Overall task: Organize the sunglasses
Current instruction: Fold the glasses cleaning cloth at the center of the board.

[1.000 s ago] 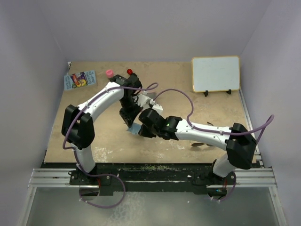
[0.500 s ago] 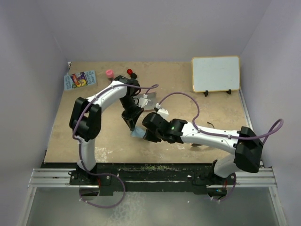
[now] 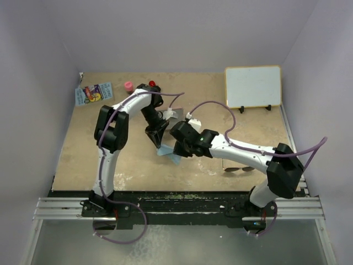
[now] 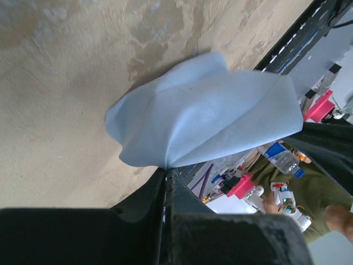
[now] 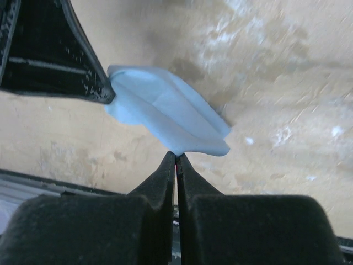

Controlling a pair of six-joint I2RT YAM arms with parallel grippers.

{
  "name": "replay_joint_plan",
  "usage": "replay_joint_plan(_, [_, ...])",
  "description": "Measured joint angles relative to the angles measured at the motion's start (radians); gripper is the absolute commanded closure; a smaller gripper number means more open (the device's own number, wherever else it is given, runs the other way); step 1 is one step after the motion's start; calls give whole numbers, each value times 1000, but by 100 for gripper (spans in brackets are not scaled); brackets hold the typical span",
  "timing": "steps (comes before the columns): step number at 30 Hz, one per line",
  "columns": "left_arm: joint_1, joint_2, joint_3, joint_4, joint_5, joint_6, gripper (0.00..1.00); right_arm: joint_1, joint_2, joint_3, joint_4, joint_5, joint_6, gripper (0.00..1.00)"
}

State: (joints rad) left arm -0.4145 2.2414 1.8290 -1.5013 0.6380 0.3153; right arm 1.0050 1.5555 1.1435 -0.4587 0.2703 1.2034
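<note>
Top external view showed both arms meeting over the middle of the desk (image 3: 88, 160), with the light-blue cloth (image 3: 167, 154) held between them just below the centre of the frame. Only this view caught the sunglasses (image 3: 237, 169). They lay on the desk at lower right, partly beneath the right arm, well apart from the cloth and touched by neither arm. It also took in a whiteboard (image 3: 253, 86) standing at upper right and a colourful card (image 3: 94, 93) at upper left. From that height, though, I could not tell how the tips of either arm stood.

The wrist cameras settled that. Left wrist view showed the left fingers (image 4: 166, 170) at the bottom of the frame, pressed together on one corner of the cloth, which spread up and to the right above them. Right wrist view showed the right fingers (image 5: 176, 157) pinched tight on the opposite edge. The dark tip of the other arm gripped the cloth's far end at upper left.
</note>
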Motion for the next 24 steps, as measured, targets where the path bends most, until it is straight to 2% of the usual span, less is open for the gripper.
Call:
replay_joint_plan(13, [3, 146, 263, -25, 24, -15, 96, -87, 106, 37, 35, -4, -143, 100])
replay_joint_plan(24, [4, 229, 346, -23, 26, 3, 96, -109, 168, 37, 76, -27, -191, 100])
